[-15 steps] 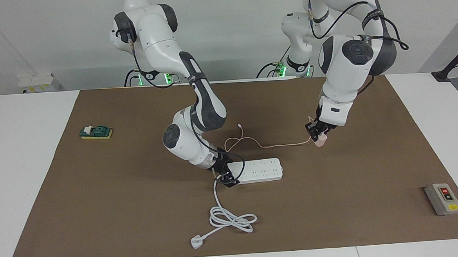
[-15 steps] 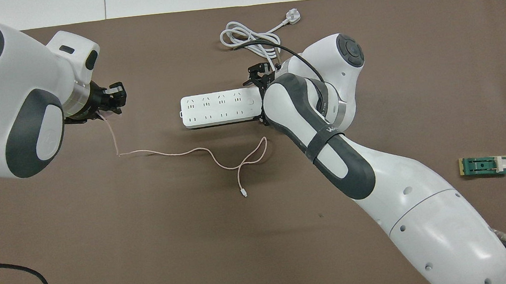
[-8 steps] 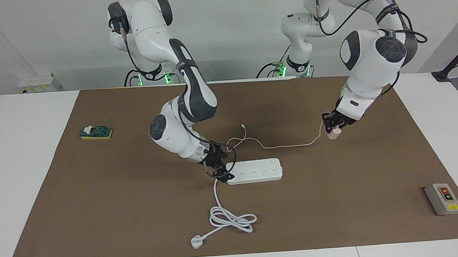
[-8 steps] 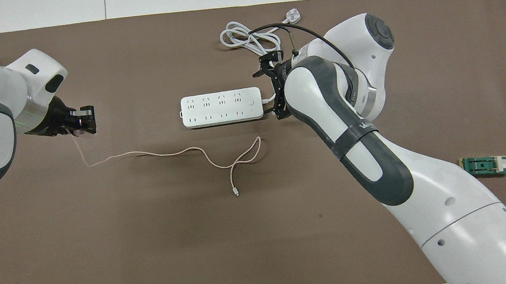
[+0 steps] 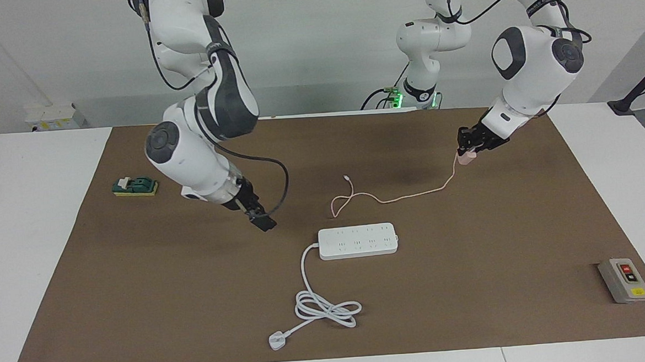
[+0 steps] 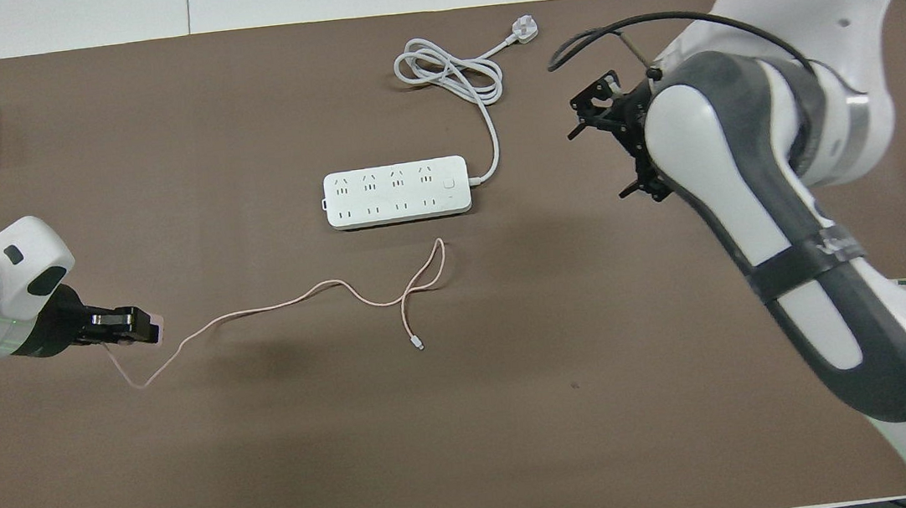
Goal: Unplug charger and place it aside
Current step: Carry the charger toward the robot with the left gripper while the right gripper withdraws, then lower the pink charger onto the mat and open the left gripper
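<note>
The charger (image 5: pixel 465 159), a small pale pink cube, hangs well above the brown mat with my left gripper (image 5: pixel 468 147) shut on it; in the overhead view only its pink edge (image 6: pixel 160 325) shows at the left gripper (image 6: pixel 142 324). Its thin pink cable (image 5: pixel 411 194) trails over the mat (image 6: pixel 297 291) and ends in a loose loop near the white power strip (image 5: pixel 357 241) (image 6: pixel 396 193). All the strip's sockets are empty. My right gripper (image 5: pixel 263 223) (image 6: pixel 598 150) is raised over the mat toward the right arm's end, open and holding nothing.
The strip's thick white cord (image 5: pixel 326 307) lies coiled farther from the robots and ends in a flat plug (image 5: pixel 278 340). A grey switch box (image 5: pixel 624 280) sits at the left arm's end. A green block (image 5: pixel 135 186) lies at the right arm's end.
My left gripper has carried the charger nearer the robots and toward the left arm's end, dragging the cable along. My right gripper has lifted off the strip's end and swung away.
</note>
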Robot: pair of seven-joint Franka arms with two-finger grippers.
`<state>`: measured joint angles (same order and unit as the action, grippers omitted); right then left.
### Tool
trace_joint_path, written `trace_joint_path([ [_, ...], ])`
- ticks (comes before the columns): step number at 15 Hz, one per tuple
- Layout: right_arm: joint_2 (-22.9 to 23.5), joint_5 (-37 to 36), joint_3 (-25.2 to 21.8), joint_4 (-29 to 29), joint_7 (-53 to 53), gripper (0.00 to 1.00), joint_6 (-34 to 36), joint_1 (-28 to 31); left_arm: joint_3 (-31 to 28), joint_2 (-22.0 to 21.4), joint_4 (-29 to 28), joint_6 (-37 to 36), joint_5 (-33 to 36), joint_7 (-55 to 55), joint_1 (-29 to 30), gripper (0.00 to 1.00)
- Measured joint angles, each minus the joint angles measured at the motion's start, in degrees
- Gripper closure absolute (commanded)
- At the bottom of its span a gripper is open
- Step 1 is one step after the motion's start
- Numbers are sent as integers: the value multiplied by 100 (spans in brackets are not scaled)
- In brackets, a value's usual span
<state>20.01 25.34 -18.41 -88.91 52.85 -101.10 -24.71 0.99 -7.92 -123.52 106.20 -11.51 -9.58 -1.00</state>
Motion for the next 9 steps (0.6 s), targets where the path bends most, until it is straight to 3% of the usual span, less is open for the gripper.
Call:
trace_joint_path([
  [4, -661, -829, -44, -46, -2135, 0, 834, 681, -9, -436, -1020, 535, -39, -756, 218, 100],
  [9, -1311, -1855, -2, -76, -3490, 0, 1069, 525, -32, -584, -1658, 1207, -54, -1268, 592, 100],
])
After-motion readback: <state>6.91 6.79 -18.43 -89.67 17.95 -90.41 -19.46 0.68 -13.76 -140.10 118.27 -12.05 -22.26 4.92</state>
